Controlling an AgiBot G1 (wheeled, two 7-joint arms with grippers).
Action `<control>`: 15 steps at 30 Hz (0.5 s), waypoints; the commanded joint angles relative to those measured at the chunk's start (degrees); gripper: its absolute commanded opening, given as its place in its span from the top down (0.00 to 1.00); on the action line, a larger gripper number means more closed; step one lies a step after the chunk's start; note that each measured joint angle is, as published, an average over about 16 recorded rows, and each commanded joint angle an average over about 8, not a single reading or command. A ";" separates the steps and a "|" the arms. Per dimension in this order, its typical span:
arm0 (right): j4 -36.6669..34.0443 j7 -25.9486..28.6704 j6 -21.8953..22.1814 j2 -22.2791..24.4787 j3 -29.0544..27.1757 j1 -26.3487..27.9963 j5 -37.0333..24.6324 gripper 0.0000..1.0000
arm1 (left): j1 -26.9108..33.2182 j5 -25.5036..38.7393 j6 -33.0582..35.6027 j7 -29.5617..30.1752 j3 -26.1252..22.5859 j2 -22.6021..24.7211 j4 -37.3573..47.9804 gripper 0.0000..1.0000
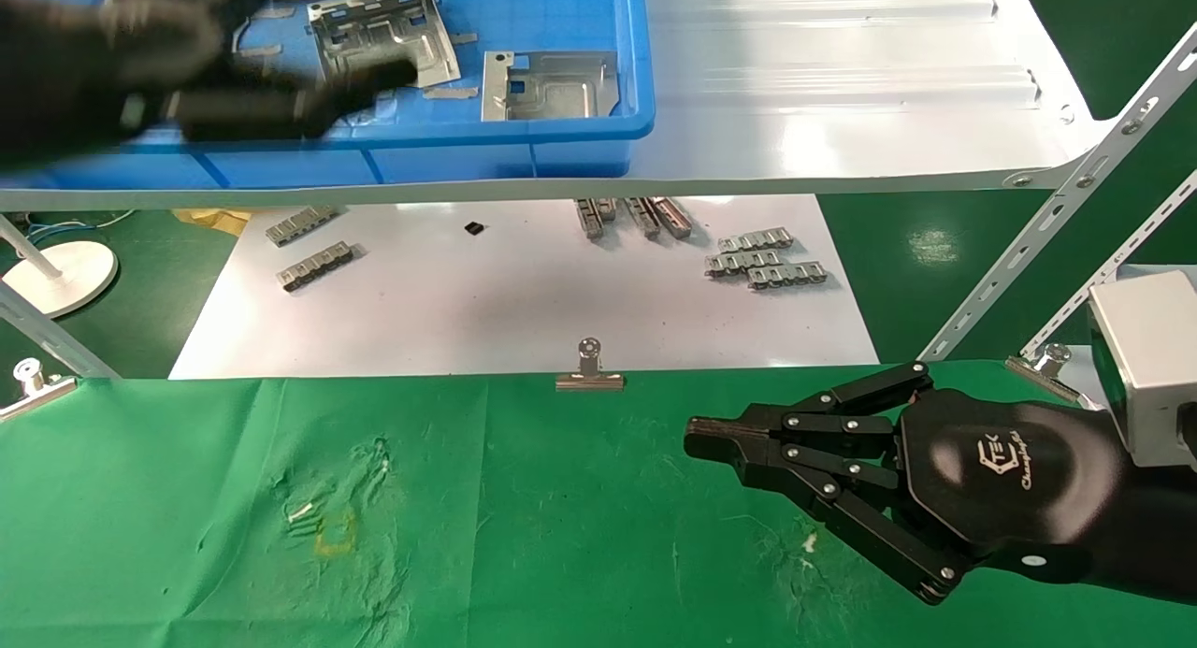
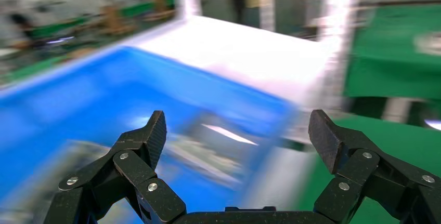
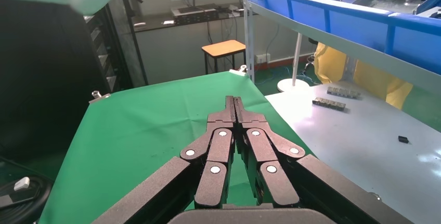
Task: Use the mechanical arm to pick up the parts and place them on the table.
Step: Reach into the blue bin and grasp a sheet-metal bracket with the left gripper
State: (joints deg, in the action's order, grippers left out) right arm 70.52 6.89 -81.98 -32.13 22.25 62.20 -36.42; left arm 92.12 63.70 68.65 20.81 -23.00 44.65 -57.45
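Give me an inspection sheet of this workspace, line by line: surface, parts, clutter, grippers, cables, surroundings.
Surface: table covered in wrinkled green cloth, no part on it.
Job's things: three parts lie in the blue bin on the white shelf.
Clutter: grey linked strips and a small black piece on the white sheet; binder clip at the cloth edge.
Grippers: left gripper open over the bin; right gripper shut, high over the table.
Cables: a few thin ones near the white stand base and under the desk.
Surroundings: white round stand base at left.
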 commanded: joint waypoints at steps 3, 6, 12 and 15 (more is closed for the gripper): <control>0.00 0.00 0.00 0.00 0.00 0.00 0.00 1.00 | 11.19 11.15 -4.92 1.76 -5.26 6.65 11.19 0.00; 0.00 0.00 0.00 0.00 0.00 0.00 0.00 1.00 | 17.94 18.93 -7.75 2.49 -9.44 12.05 21.38 0.00; 0.00 0.00 0.00 0.00 0.00 0.00 0.00 1.00 | 25.80 26.40 -12.44 0.98 -13.51 20.03 37.45 0.14; 0.00 0.00 0.00 0.00 0.00 0.00 0.00 1.00 | 27.61 27.19 -13.72 -0.99 -13.91 22.19 42.19 0.51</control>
State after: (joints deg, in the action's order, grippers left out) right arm 70.52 6.89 -81.98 -32.13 22.25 62.20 -36.42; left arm 119.18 90.15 55.65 19.72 -36.51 65.97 -16.68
